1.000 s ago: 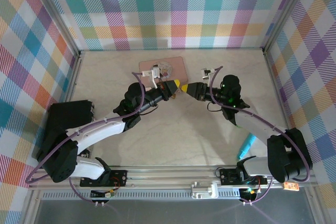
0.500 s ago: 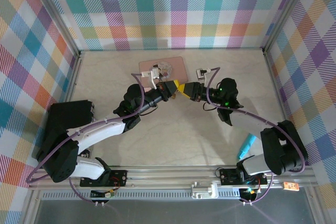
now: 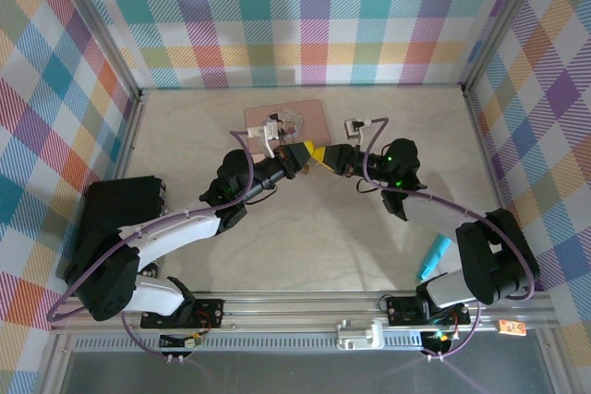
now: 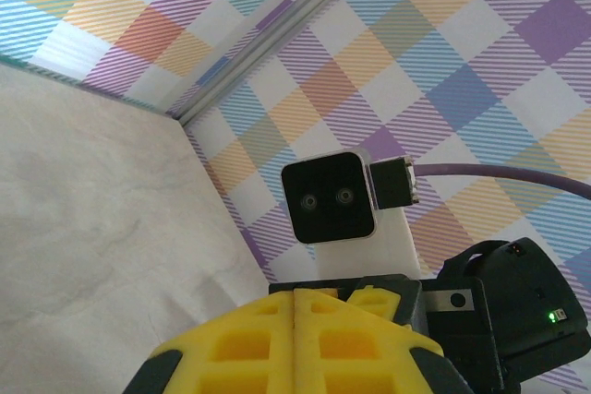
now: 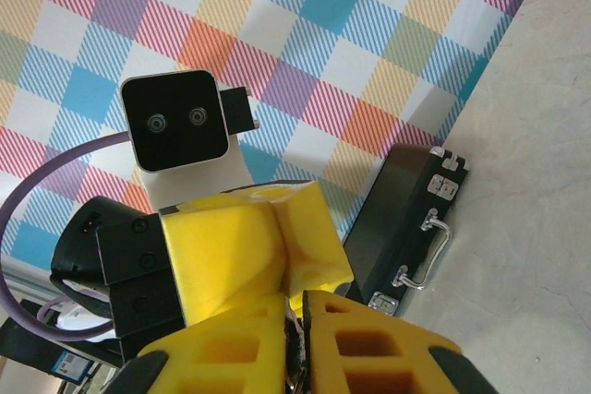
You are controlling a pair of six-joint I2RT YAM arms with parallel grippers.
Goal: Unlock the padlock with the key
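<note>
Touching tips, left end effector [image 3: 314, 150] is pinched together; right end effector [image 3: 329, 156] clamps a dark sliver [image 5: 295, 357], identity unclear.

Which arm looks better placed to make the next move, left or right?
Right, probably. The right gripper is shut at the tip of the left gripper, a small dark thing between its fingers; what it is I cannot tell. The left gripper, also shut, likely just braces.

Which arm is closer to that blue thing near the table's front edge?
Right. The right arm rises just beside the blue thing; the left arm sits far off across the table.
</note>
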